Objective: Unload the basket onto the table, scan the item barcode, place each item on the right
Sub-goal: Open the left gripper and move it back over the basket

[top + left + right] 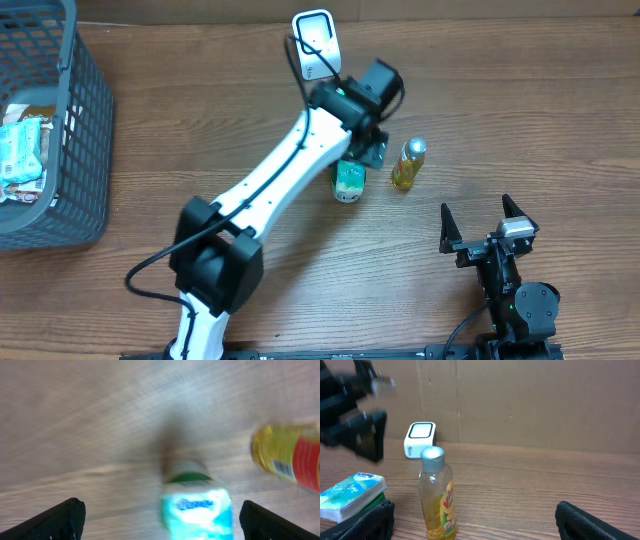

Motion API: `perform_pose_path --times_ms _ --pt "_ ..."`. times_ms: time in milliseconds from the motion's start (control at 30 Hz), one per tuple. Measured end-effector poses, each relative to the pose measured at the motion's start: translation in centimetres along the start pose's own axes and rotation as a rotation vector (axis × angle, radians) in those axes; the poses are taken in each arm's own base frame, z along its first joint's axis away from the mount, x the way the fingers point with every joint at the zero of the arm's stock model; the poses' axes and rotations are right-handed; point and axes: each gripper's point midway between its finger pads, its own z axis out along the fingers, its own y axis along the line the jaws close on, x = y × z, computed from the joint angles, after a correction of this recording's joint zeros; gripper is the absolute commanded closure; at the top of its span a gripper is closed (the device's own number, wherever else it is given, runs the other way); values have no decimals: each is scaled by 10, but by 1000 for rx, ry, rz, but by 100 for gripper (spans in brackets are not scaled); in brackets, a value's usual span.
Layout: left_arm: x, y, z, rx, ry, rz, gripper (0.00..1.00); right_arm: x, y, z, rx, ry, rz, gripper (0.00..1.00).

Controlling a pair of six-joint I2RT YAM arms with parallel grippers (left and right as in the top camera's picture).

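1. Left gripper (161, 519): jaws wide, empty, hovering over the teal packet (197, 510).
2. Teal packet: lying on a green object, near the bottle (408, 165), well apart from the white scanner (315, 45).
3. Right gripper (482, 222): wide, empty, parked aside.
4. Progress: nothing presented to the scanner; any completed scan cannot be confirmed.

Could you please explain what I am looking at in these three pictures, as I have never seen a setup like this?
These are two robot arms at a wooden table. One picture looks down from above; the other two come from wrist cameras. The left gripper hangs open over a green-and-white packet; the right gripper is open too. Beside the packet stands a yellow bottle; farther back sits a white scanner, and at the left a grey basket. Nothing is held.
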Motion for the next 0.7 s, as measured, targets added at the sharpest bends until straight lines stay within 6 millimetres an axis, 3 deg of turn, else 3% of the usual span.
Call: perform_pose_path --times_ms 233,467,700 --pt "-28 50 -37 -145 -87 -16 1 0 0 0 1 0 0 0" --pt "-69 118 -80 -322 -236 -95 0 0 0 0 0 0 0 0" --pt "-79 192 -102 -500 -268 -162 0 0 0 0 0 0 0 0"
